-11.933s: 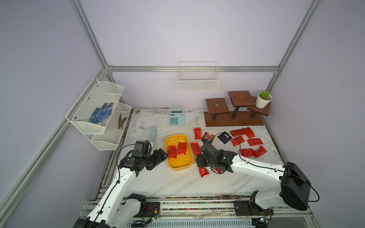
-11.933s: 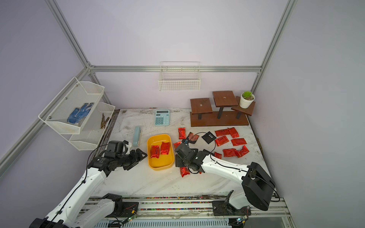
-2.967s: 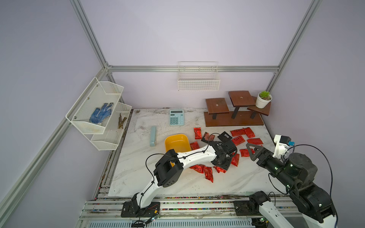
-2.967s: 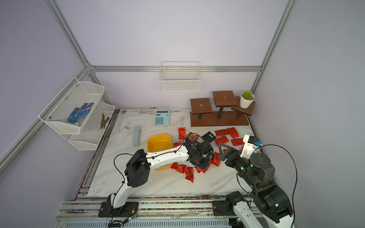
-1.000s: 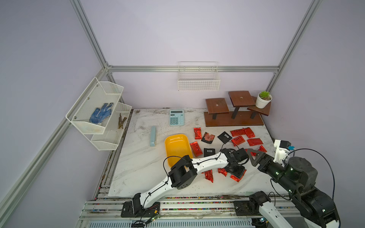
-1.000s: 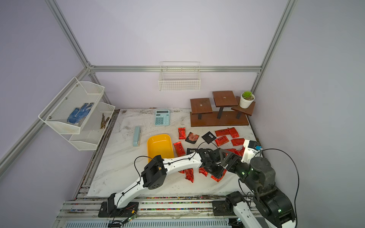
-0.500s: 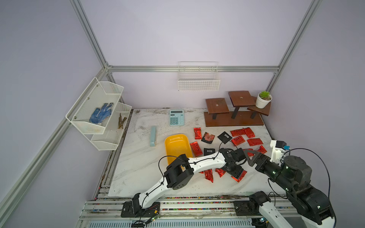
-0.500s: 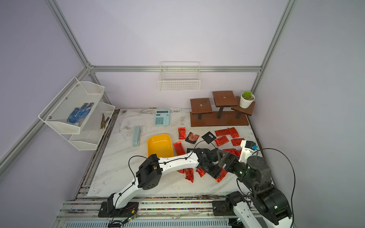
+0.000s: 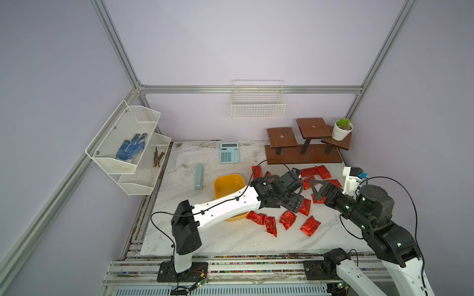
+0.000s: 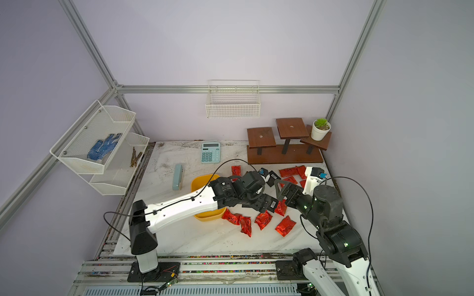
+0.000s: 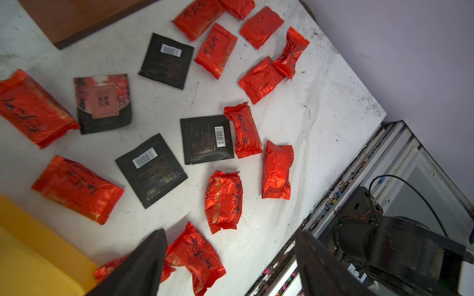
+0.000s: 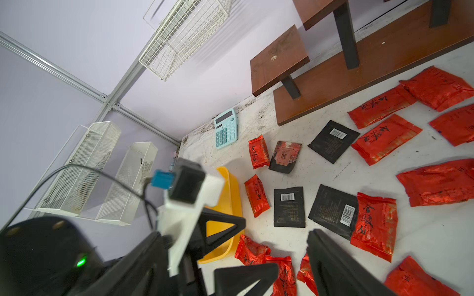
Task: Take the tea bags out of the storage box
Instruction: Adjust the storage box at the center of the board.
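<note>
The yellow storage box point(image 9: 225, 183) point(image 10: 202, 184) stands at the middle of the table; my left arm crosses its front half, and what shows of its inside holds nothing. The tea bags lie on the table to its right: red foil sachets point(image 9: 288, 220) point(image 11: 223, 200), black barcode squares point(image 11: 206, 138) point(image 12: 289, 206) and a reddish-brown square point(image 11: 102, 102). My left gripper point(image 9: 292, 205) point(image 11: 232, 232) hangs open above the front sachets, holding nothing. My right gripper point(image 9: 314, 191) point(image 12: 232, 233) is open just to the right of it, facing it.
A pale blue calculator point(image 9: 229, 152) and a grey-blue bar point(image 9: 198, 176) lie behind and left of the box. A wooden stepped stand point(image 9: 302, 153) with a potted plant point(image 9: 342, 129) fills the back right. A wire basket point(image 9: 257, 102) hangs on the back wall, a mesh shelf point(image 9: 128, 143) on the left.
Both grippers have stayed open. The left gripper has drawn back a little from the front red sachets, and the right gripper has moved in closer to it.
</note>
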Robot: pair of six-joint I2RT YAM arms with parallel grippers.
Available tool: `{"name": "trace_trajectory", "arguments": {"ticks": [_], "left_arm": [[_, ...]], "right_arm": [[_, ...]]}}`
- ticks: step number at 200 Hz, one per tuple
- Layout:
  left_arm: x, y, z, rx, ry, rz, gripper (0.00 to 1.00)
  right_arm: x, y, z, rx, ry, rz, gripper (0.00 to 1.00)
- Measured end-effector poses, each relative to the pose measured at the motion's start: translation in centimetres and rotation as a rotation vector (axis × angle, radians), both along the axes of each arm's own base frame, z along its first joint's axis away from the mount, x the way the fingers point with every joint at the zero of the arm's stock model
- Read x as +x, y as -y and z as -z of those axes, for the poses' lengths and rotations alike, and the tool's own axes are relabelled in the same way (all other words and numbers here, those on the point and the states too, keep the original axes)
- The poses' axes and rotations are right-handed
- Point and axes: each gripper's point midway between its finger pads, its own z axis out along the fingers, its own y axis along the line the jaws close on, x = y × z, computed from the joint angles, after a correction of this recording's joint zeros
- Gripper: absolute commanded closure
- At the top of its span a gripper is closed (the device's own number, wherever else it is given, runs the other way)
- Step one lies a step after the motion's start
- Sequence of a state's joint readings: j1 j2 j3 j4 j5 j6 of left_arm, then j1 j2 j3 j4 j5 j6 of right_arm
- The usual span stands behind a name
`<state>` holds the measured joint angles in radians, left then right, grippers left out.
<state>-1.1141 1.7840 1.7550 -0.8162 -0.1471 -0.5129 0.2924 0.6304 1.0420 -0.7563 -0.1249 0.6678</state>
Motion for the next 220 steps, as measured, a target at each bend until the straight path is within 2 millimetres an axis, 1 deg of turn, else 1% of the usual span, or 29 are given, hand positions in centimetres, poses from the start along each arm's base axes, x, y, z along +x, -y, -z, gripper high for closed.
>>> {"name": "trace_trajectory", "arguments": {"ticks": [14,22,29,43,52,66,76,83,86,95,111,130,145,165,180,194,220], "left_arm": [[0.4,-2.7,-1.3,-0.013,0.027,-0.044,0.16],[0.9,-4.6,-1.9,-0.02,0.037,-0.083,0.16],[1.4,-6.2,-2.2,-0.028,0.042,-0.121,0.15],[2.5,-9.6,-2.2,-0.032,0.046,-0.2,0.15],[3.2,-12.0,-1.9,-0.032,0.042,-0.26,0.15],[3.6,-15.6,-1.1,-0.029,0.033,-0.344,0.15],[3.7,-18.2,-0.6,-0.031,0.023,-0.406,0.15],[3.6,-19.7,-0.2,-0.037,0.018,-0.441,0.15],[3.6,-20.5,0.0,-0.04,0.014,-0.463,0.15],[3.4,-22.6,0.5,-0.049,0.004,-0.519,0.15],[3.1,-26.0,1.6,-0.062,-0.015,-0.614,0.14],[2.5,-29.6,3.5,-0.068,-0.051,-0.721,0.14],[1.9,-31.6,4.9,-0.069,-0.087,-0.781,0.14],[1.0,-33.3,5.8,-0.082,-0.117,-0.826,0.13],[0.6,-34.2,5.6,-0.107,-0.122,-0.848,0.12],[0.2,-34.9,5.0,-0.138,-0.116,-0.868,0.12],[-0.4,-36.1,4.1,-0.184,-0.106,-0.902,0.11]], "right_arm": [[0.8,-0.6,0.6,0.004,-0.01,-0.021,0.13],[1.3,-1.0,1.1,0.006,-0.017,-0.035,0.15],[1.7,-1.5,1.6,0.009,-0.027,-0.052,0.18],[2.5,-2.4,2.6,0.018,-0.052,-0.088,0.24],[3.1,-3.2,3.2,0.031,-0.069,-0.115,0.27],[3.9,-4.3,4.4,0.046,-0.095,-0.157,0.31],[4.4,-5.1,5.8,0.051,-0.129,-0.185,0.32],[4.6,-5.8,6.9,0.051,-0.156,-0.204,0.33],[4.7,-6.1,7.4,0.049,-0.168,-0.212,0.37],[4.7,-7.1,8.8,0.045,-0.205,-0.243,0.38],[4.2,-10.0,11.0,0.01,-0.263,-0.333,0.38],[3.4,-13.9,12.7,-0.061,-0.304,-0.463,0.38],[3.3,-16.9,13.1,-0.12,-0.314,-0.562,0.38],[4.5,-20.2,13.1,-0.194,-0.294,-0.652,0.39],[5.3,-22.2,13.1,-0.256,-0.278,-0.711,0.38],[5.8,-24.4,13.5,-0.32,-0.272,-0.767,0.38],[5.9,-28.9,15.4,-0.431,-0.302,-0.857,0.38]]}}
